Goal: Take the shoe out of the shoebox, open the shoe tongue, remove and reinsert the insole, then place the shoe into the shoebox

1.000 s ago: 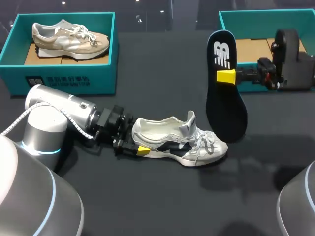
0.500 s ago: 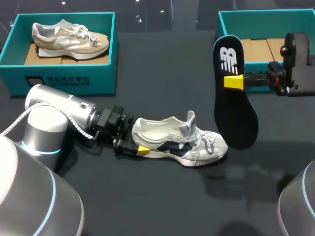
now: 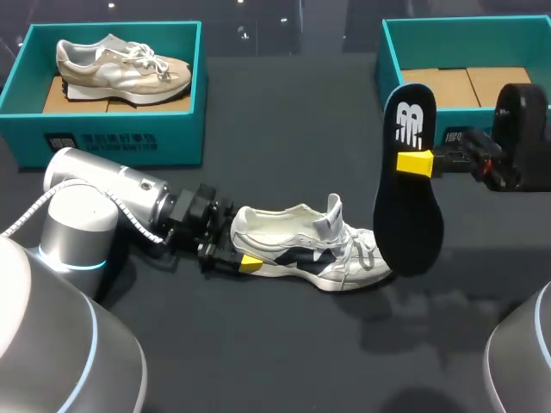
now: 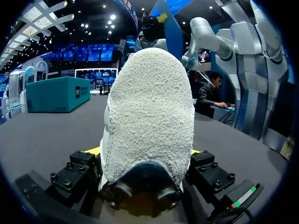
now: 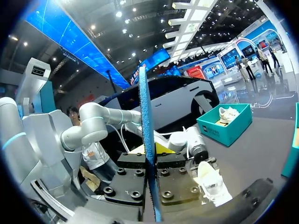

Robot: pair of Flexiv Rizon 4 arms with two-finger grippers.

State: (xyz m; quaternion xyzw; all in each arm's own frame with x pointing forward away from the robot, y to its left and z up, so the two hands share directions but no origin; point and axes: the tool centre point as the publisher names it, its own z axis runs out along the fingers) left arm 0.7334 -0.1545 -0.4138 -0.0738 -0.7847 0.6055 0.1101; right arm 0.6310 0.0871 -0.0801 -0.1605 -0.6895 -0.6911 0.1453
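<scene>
A white shoe [image 3: 314, 249] with dark panels stands on its sole at the table's middle, tongue raised. My left gripper [image 3: 242, 256] has the shoe's heel between its yellow tips, one on each side. In the left wrist view the heel [image 4: 149, 116] fills the space between my left gripper's [image 4: 145, 156] fingers. My right gripper [image 3: 417, 162] is shut on a dark insole [image 3: 409, 206] with a white logo, holding it upright above the table, its lower end just past the shoe's toe. Seen from the right wrist, the insole [image 5: 145, 116] is edge-on between my right gripper's [image 5: 150, 156] fingers.
A teal shoebox [image 3: 112, 142] at the back left holds a beige shoe [image 3: 120, 64]. A second teal shoebox [image 3: 392, 52] with a cardboard floor stands at the back right, behind my right arm. The right wrist view shows the white shoe [image 5: 211, 179] and the far box [image 5: 224, 125].
My right gripper has carried the insole to the right and toward the table's front, and it now hangs lower by the shoe's toe. The left arm and shoe have not moved.
</scene>
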